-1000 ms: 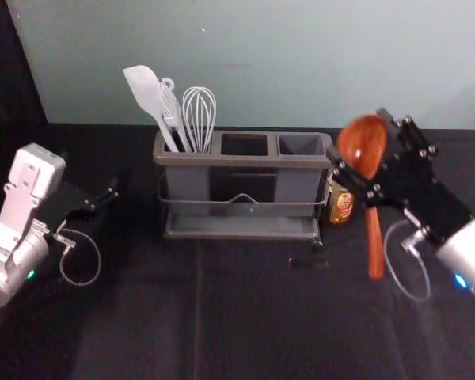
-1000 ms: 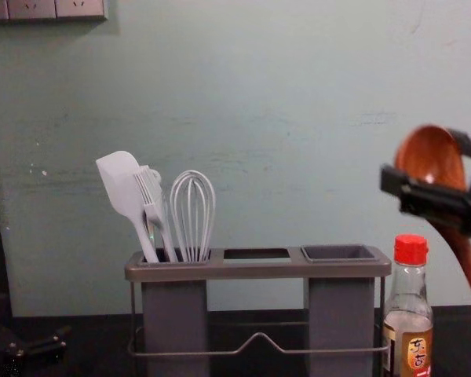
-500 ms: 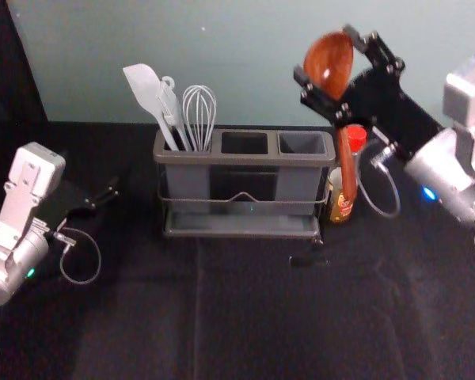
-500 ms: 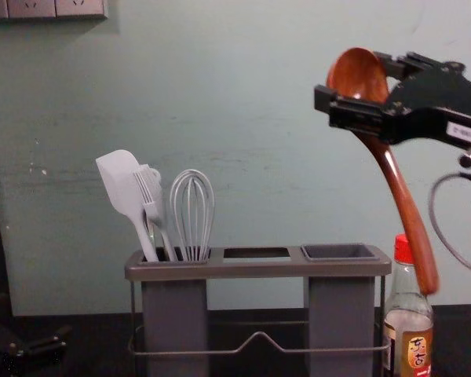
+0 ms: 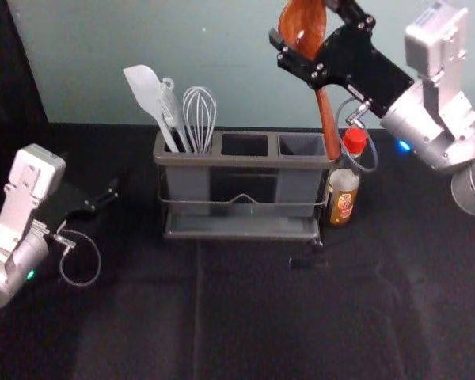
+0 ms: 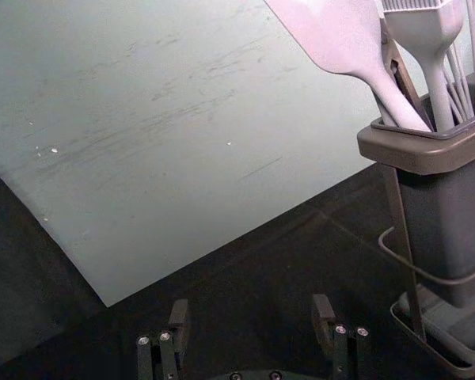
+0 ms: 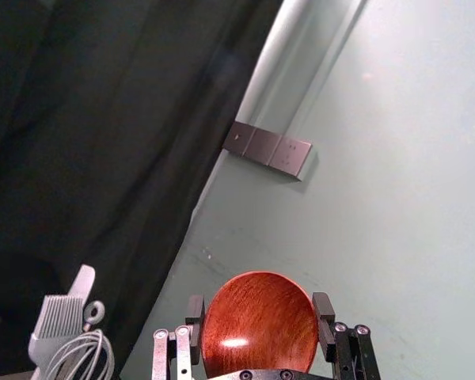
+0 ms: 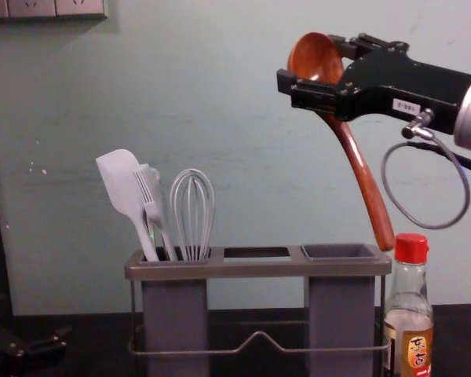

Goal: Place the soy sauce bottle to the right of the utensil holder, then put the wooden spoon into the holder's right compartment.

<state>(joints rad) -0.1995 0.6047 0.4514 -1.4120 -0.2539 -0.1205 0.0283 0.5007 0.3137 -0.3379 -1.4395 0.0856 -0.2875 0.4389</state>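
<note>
My right gripper [image 5: 317,36] is raised above the right end of the utensil holder [image 5: 245,160], shut on the bowl of the wooden spoon [image 5: 302,30]. In the right wrist view the spoon's bowl [image 7: 260,323] sits between both fingers of the right gripper [image 7: 260,324]. The handle hangs down at a slant; in the chest view its tip [image 8: 383,236] is near the holder's right compartment [image 8: 339,252] and the bottle's cap. The soy sauce bottle [image 8: 409,314] stands upright just right of the holder. My left gripper [image 5: 103,199] is parked at the left, open in its wrist view [image 6: 253,324].
A white spatula [image 8: 124,184], a brush [image 8: 151,196] and a whisk [image 8: 192,208] stand in the holder's left compartment. Behind the black-covered table [image 5: 245,317] is a pale green wall [image 5: 245,71].
My right gripper has moved up and to the left with the spoon, from right of the bottle to above the holder's right end. The left arm, holder and bottle have stayed put.
</note>
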